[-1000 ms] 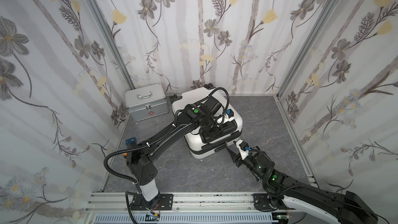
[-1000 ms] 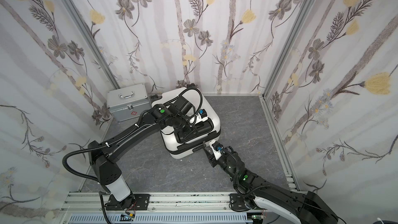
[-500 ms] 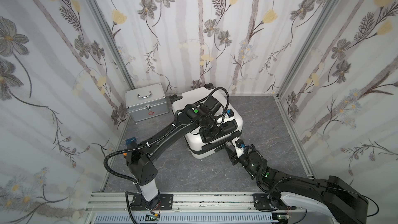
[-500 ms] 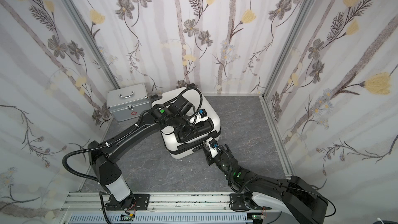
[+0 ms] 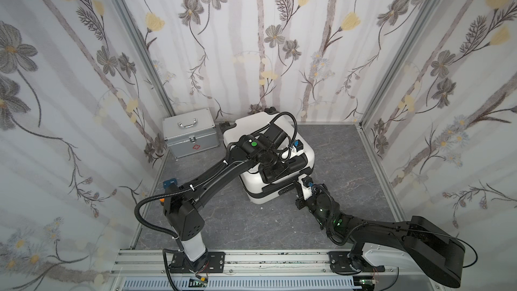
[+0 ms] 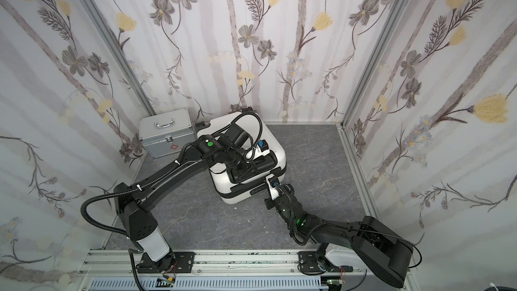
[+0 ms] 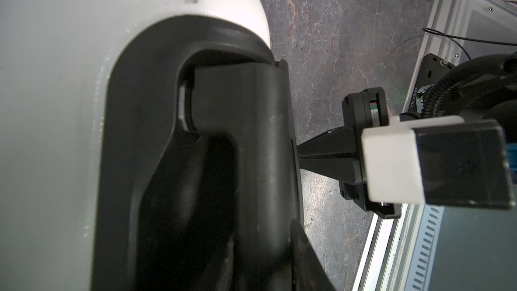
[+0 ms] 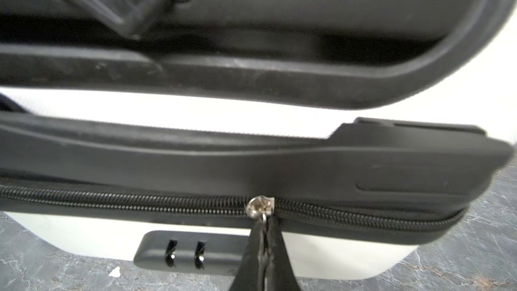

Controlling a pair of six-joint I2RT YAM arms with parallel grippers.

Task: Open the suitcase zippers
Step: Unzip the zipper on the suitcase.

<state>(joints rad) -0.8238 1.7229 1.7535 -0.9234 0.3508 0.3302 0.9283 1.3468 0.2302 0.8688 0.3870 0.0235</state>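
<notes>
1. Firstly, found the suitcase (image 5: 263, 196) lying flat on the grey floor (image 5: 349, 149), near the back wall and just beside the silver case (image 5: 193, 135).
2. Found the right gripper (image 8: 265, 229) pinched fully closed on the pull (image 8: 264, 219), which hangs from the slider (image 8: 259, 206) on the near side wall of the suitcase, close to the lock (image 8: 184, 249).
3. Noted the zippers (image 8: 126, 201) running lengthwise along that side wall, to both sides of the slider, with teeth meshed either way. Judged that any coming draw must follow this band, not pull away from it.
4. Found the left gripper (image 5: 276, 168) down on the black handle panel (image 5: 300, 161). Could not tell how far open, nor whether gripping.
5. Judged the right arm the nearer to the zippers.
6. Counted one suitcase, one silver case, one slider with one pull in view, and two grippers.
</notes>
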